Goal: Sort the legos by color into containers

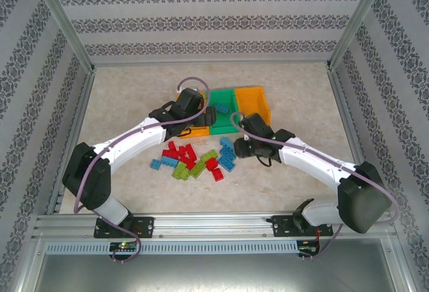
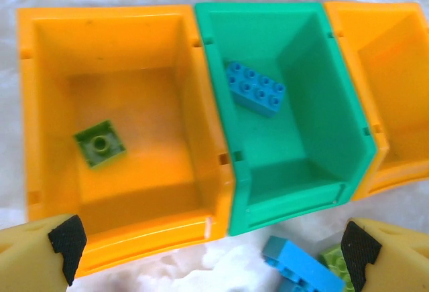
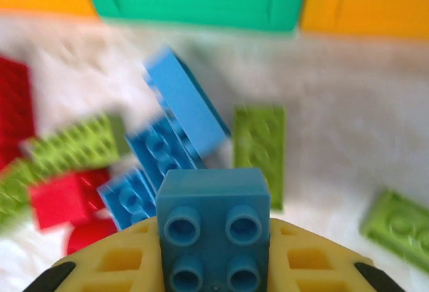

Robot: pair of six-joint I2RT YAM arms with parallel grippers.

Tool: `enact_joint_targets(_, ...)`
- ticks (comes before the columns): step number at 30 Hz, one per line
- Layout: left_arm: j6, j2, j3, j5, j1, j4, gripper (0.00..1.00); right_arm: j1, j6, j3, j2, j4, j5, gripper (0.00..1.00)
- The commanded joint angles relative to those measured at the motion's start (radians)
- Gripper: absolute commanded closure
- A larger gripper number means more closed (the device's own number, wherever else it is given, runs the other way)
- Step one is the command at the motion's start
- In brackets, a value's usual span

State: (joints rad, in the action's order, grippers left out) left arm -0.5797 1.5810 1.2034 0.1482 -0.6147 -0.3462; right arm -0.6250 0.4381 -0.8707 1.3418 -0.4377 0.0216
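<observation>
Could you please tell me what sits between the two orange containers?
The green container, flush against both, with one blue lego lying inside it; the left wrist view shows this.

Three open-topped rectangular plastic bins stand joined in a row on my tabletop (image 1: 134, 91). The left orange bin (image 2: 40, 104) holds one small olive-green square brick (image 2: 100, 143), lying flat on its floor, hollow underside up. In the green middle bin (image 2: 335, 124) a light-blue eight-stud brick (image 2: 255, 89) rests tilted, studs up, near the back wall. The right orange bin (image 2: 402, 71) flanks it. A loose cluster of red, light-blue and lime-green bricks (image 1: 191, 159) lies just in front of the row. A blue four-stud plastic brick (image 3: 213, 232) sits clamped in my right gripper (image 3: 214, 275), above that cluster.
</observation>
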Motion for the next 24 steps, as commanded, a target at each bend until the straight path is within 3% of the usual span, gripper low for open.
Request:
enact_joint_targets(1,-0.009,-0.053,-0.041,0.127,0.011,-0.048,0.01,0.036,-0.012,-0.082,0.029,0.091,0.072,0.87)
enact_joint_targets(8,-0.087,-0.165,-0.171,0.166,0.075,-0.124,0.01,0.131,0.092,-0.301,0.246,0.157,0.177,0.86)
enact_joint_targets(17,-0.138,-0.275,-0.309,0.175,0.104,-0.231,0.01,0.173,0.160,-0.589,0.554,0.120,0.220,0.82)
enact_joint_targets(24,-0.128,-0.236,-0.312,0.151,0.107,-0.293,0.01,0.174,0.159,-0.723,0.676,0.032,0.195,0.72)
